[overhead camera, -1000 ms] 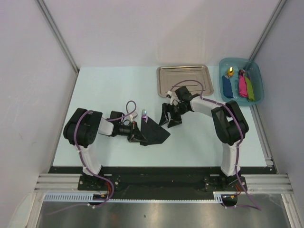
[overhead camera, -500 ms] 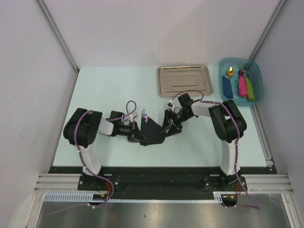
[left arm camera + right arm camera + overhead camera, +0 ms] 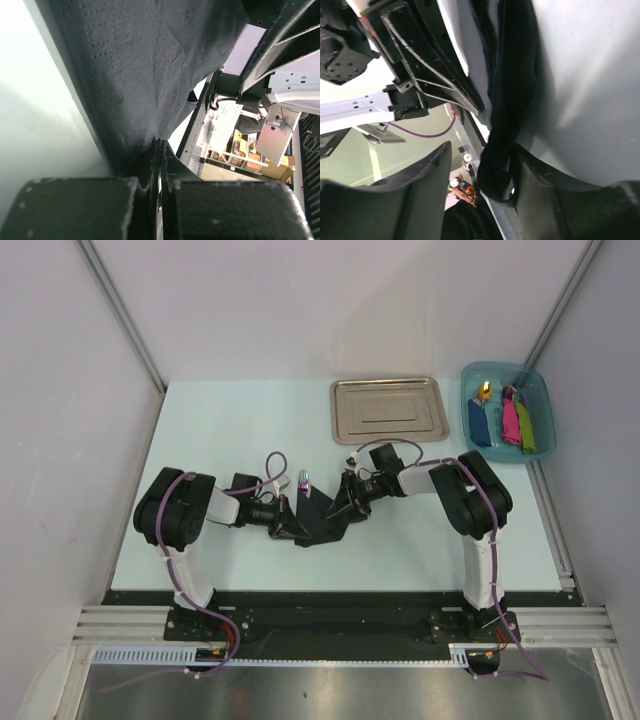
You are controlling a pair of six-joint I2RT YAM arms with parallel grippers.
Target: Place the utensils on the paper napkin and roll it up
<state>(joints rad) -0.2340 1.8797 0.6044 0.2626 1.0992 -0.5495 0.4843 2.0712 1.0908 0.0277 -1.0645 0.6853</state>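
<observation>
The black paper napkin [image 3: 322, 518] lies bunched on the table between my two grippers. My left gripper [image 3: 290, 522] is shut on its left edge; in the left wrist view the sheet [image 3: 140, 75] runs up from the pinched jaws [image 3: 161, 150]. My right gripper [image 3: 347, 502] is at the napkin's right edge. Its jaws [image 3: 482, 150] stand apart around a rolled fold of the napkin [image 3: 512, 100], which rests against one finger [image 3: 540, 185]. One utensil's purplish tip [image 3: 303, 480] pokes out at the napkin's far edge; the rest of the utensils are hidden.
A shiny steel tray [image 3: 388, 408] sits at the back of the table. To its right stands a teal bin [image 3: 507, 410] holding blue, pink and green items. Grey walls close in the table at left, back and right.
My right gripper has moved left and nearer, from beside the napkin onto its right edge, and its jaws have narrowed. The left gripper has kept its hold.
</observation>
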